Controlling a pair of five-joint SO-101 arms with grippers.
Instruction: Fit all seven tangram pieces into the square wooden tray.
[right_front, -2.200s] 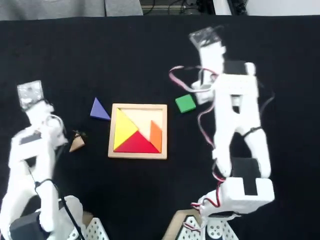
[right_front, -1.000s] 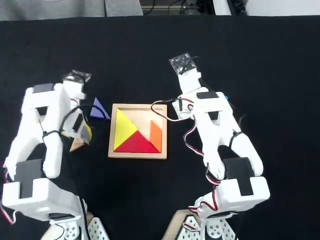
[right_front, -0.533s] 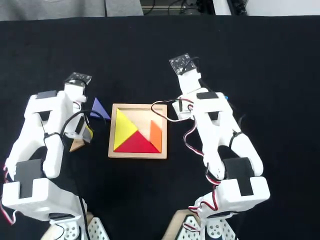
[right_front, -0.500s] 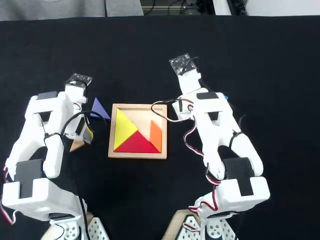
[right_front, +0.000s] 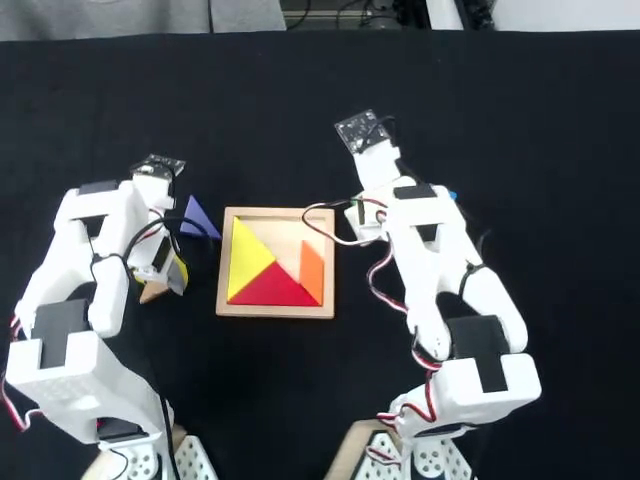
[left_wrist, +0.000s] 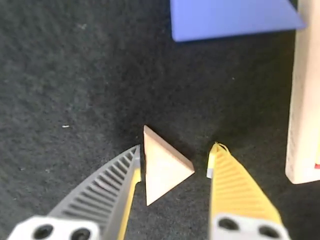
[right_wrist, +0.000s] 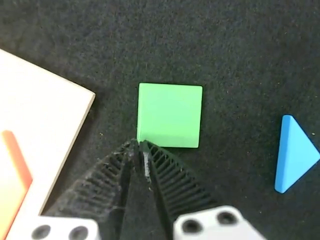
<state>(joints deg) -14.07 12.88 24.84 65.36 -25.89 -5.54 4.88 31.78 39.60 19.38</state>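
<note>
Three pieces (right_front: 272, 288) sat in tray (right_front: 275, 312); we counted four outside. Purple triangle (left_wrist: 230, 17) lay well beyond left gripper (left_wrist: 176, 149). Green square (right_wrist: 170, 116) lay just ahead of right gripper (right_wrist: 141, 149), jaws pressed together, holding nothing. Small wooden triangle (left_wrist: 162, 167), pale, flat, lay between left jaws, spread wide, long edge toward one finger. Blue triangle (right_wrist: 292, 152) lay apart from right jaws.

Table (right_front: 560, 120): black cloth, fine speckle up close. Tray (right_front: 276, 213): pale bare wood. Pieces: yellow triangle (right_front: 248, 258), red triangle (right_front: 275, 290), orange piece (right_front: 313, 270), violet-blue triangle (right_front: 197, 220), tan wood triangle (left_wrist: 162, 167), green square (right_wrist: 170, 116), light blue triangle (right_wrist: 295, 152). Arms (right_front: 440, 260): white, black blocks. Left gripper (left_wrist: 176, 150): ribbed, one finger grey, one yellow. Right gripper (right_wrist: 139, 145): ribbed black.
</note>
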